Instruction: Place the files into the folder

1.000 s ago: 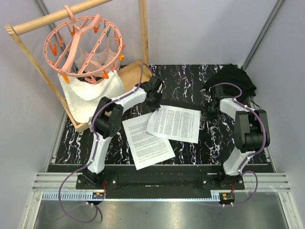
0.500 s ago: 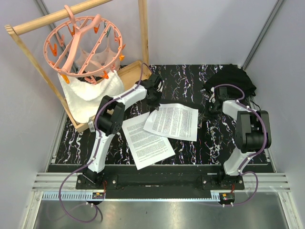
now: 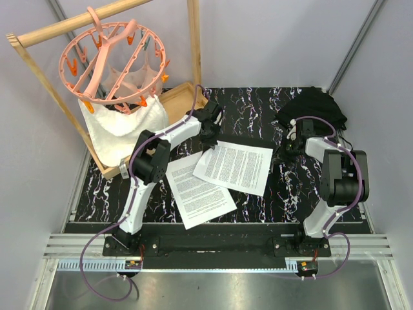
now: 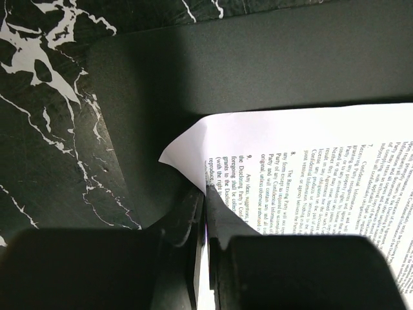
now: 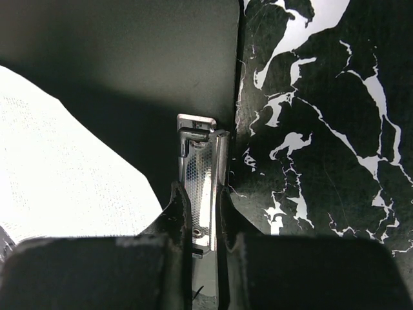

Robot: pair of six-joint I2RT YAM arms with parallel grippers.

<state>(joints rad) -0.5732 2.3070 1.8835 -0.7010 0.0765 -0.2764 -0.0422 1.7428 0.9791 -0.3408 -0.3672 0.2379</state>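
One printed sheet of the files (image 3: 232,166) lies partly on the flat black folder (image 3: 258,143). A second sheet (image 3: 199,190) lies in front of it on the table, partly under the first. My left gripper (image 3: 208,134) is shut on the far left corner of the upper sheet (image 4: 310,168), over the folder's board (image 4: 258,71). My right gripper (image 3: 292,145) is shut on the folder's silver clip (image 5: 201,174) at the board's right edge (image 5: 129,51). A corner of the sheet (image 5: 58,174) lies left of the clip.
A lumpy black fabric bundle (image 3: 315,106) sits at the back right, behind the right arm. A wooden rack (image 3: 193,39) with a pink peg hanger (image 3: 116,55) and a white cloth (image 3: 122,126) stands at the back left.
The upper sheet has shifted a little to the left and turned slightly with my left gripper. My right gripper has edged to the right on the clip.
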